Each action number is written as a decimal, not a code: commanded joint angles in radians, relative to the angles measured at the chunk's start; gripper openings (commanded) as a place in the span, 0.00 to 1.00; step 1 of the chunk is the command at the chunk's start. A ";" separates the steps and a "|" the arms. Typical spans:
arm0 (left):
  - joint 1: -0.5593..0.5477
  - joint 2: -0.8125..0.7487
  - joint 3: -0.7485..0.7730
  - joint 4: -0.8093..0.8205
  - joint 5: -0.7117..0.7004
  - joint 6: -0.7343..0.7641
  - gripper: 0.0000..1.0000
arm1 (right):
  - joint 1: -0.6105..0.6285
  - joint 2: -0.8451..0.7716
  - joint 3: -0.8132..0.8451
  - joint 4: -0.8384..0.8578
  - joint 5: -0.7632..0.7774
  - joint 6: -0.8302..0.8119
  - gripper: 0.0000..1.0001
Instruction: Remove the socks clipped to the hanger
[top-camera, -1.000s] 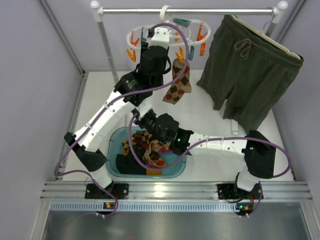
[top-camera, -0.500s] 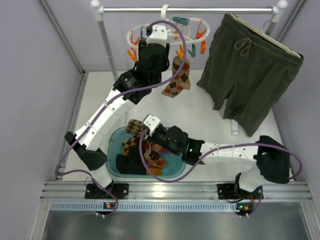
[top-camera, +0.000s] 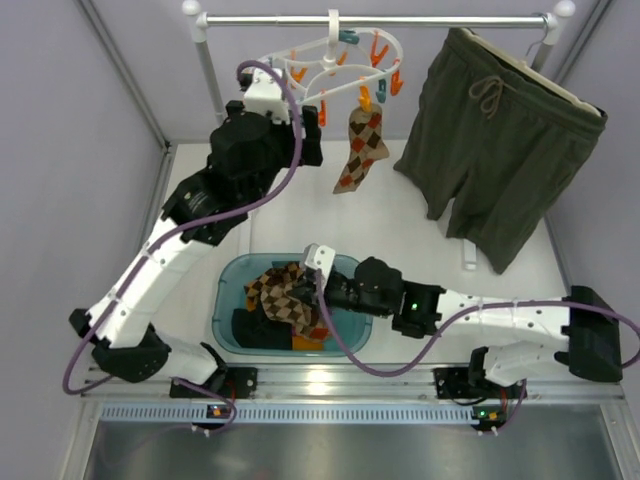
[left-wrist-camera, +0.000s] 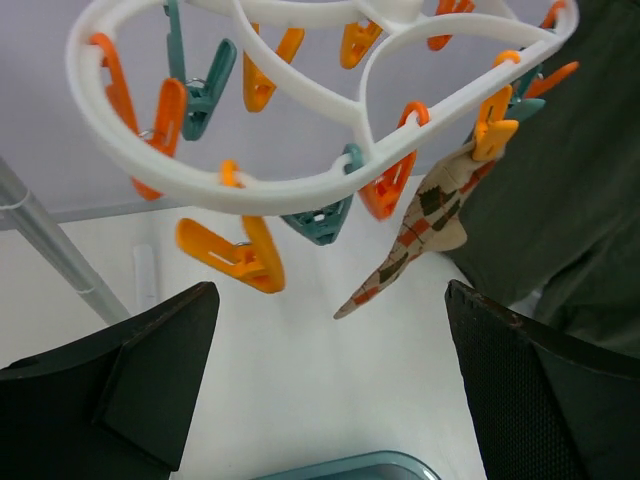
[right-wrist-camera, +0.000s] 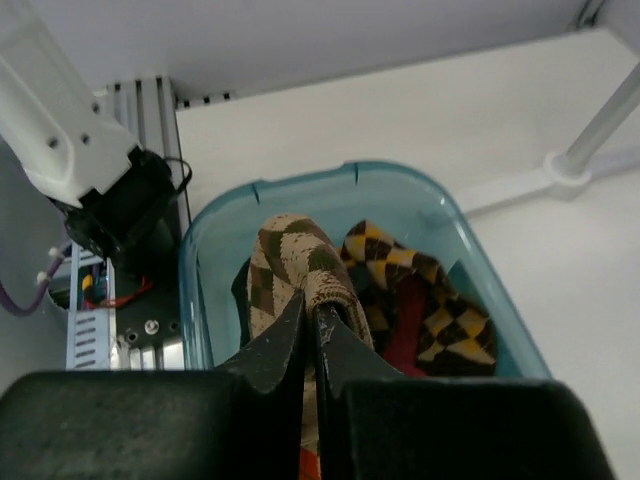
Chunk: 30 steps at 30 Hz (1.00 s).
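The white hanger (top-camera: 335, 55) (left-wrist-camera: 300, 180) hangs from the rail by its hook, with orange and teal pegs dangling from it. One argyle sock (top-camera: 360, 150) (left-wrist-camera: 430, 225) stays clipped to an orange peg at its right side. My left gripper (top-camera: 303, 140) (left-wrist-camera: 330, 385) is open and empty, below and left of the hanger. My right gripper (top-camera: 312, 288) (right-wrist-camera: 312, 310) is shut on a brown argyle sock (top-camera: 283, 298) (right-wrist-camera: 290, 260) over the teal bin (top-camera: 228, 278) (right-wrist-camera: 360, 178). More socks (right-wrist-camera: 420, 300) lie in the bin.
Large olive-green shorts (top-camera: 500, 140) (left-wrist-camera: 590, 150) hang from the rail (top-camera: 420, 20) at the right, close to the clipped sock. The rack's slanted post (top-camera: 212, 95) (left-wrist-camera: 50, 250) stands left of the hanger. The left arm's base (right-wrist-camera: 110, 210) sits by the bin's near left corner.
My left gripper opened wide and drew back left from the hanger, which swung and tilted. My right arm carried the brown argyle sock toward the front and lower over the bin.
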 joint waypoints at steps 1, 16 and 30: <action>0.003 -0.108 -0.066 0.028 0.107 -0.070 0.98 | 0.011 0.115 -0.030 -0.040 0.038 0.126 0.00; 0.001 -0.473 -0.365 0.030 0.230 -0.164 0.98 | -0.008 0.124 0.002 -0.056 0.195 0.229 0.50; 0.001 -0.622 -0.514 0.027 0.290 -0.173 0.98 | -0.579 -0.256 0.002 -0.278 -0.119 0.110 0.99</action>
